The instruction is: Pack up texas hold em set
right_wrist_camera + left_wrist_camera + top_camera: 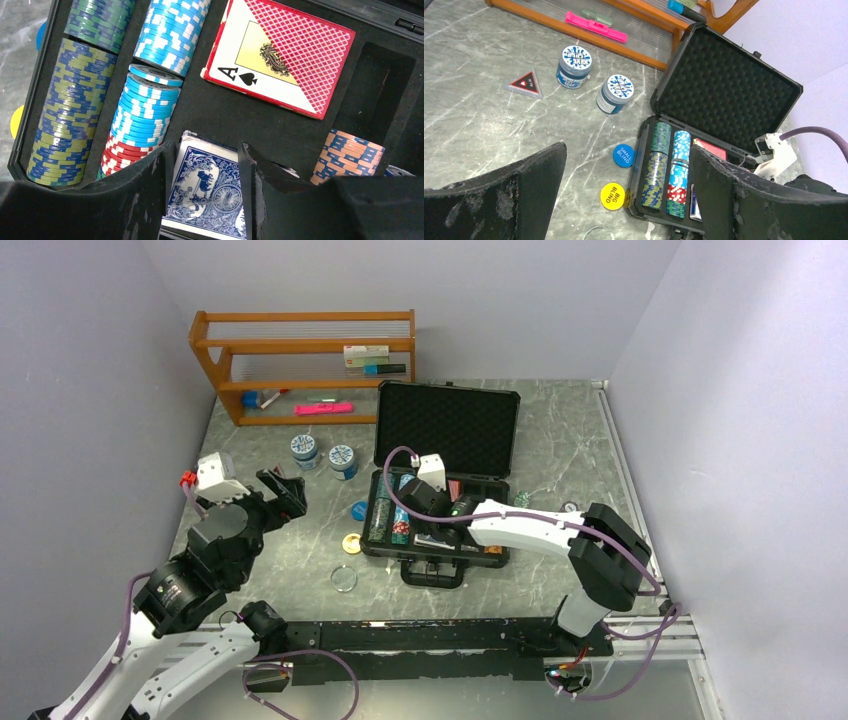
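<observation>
Marble table (560, 440); inside the case (450, 425) my right claw (206, 155) straddles the blue deck (205, 195), grip unclear, deck sides hidden; left claw (628, 150) wide above table

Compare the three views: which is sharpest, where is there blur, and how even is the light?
Top view: even, soft light, faint shadows, though chips in the case are too small to read. Left wrist view: tilted, tabletop crisp, the left end effector dark and soft-edged in front. Right wrist view: sharpest, red card deck print legible, right end effector blurred and shadowed.
</observation>
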